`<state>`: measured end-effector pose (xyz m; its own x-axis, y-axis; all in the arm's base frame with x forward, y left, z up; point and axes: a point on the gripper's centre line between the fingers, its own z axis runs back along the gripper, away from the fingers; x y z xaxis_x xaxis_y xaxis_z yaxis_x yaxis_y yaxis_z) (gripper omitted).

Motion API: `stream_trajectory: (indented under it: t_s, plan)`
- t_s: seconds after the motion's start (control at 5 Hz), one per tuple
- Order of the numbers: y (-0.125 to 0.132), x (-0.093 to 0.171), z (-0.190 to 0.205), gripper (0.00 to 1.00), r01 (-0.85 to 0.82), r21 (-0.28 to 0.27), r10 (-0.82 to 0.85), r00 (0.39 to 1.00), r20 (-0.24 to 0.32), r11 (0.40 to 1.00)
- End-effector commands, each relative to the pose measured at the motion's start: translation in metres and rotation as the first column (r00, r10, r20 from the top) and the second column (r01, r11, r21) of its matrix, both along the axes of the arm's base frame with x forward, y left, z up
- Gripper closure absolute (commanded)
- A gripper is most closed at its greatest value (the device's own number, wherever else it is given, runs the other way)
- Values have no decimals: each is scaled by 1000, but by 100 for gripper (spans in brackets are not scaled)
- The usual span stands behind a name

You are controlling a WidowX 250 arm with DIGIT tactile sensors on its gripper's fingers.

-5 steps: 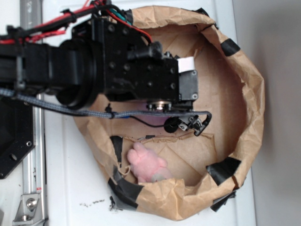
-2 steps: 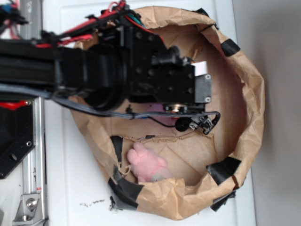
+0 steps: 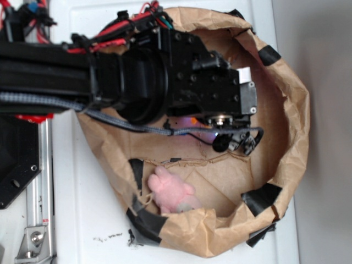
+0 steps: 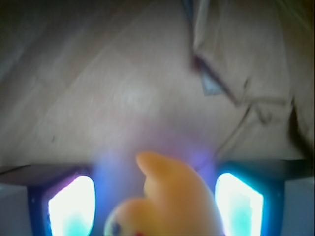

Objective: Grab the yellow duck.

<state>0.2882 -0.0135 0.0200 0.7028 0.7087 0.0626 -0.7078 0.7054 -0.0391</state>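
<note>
Duck (image 4: 167, 201) sits between tool (image 4: 155, 206) fingers, bag floor ahead.

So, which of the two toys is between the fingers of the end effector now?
The yellow duck, glossy, sits between the glowing fingers. The fuzzy pink plush lies apart, near the paper bag's rim.

Exterior view looking straight down on the brown paper bag (image 3: 286, 110), wrist view close and blurred inside it, both sharing the bag's floor (image 4: 123, 88)
</note>
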Motion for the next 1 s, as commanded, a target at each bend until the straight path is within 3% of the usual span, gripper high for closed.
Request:
stream_trajectory:
  t_s: [0.0, 0.4, 0.8]
  plan:
    - [-4, 0, 23, 100, 45, -8, -44, 995, 86, 999]
    - [2, -2, 48, 100, 43, 9, -44, 991, 125, 999]
    - [30, -13, 115, 100, 174, 100, -193, 953, 233, 980]
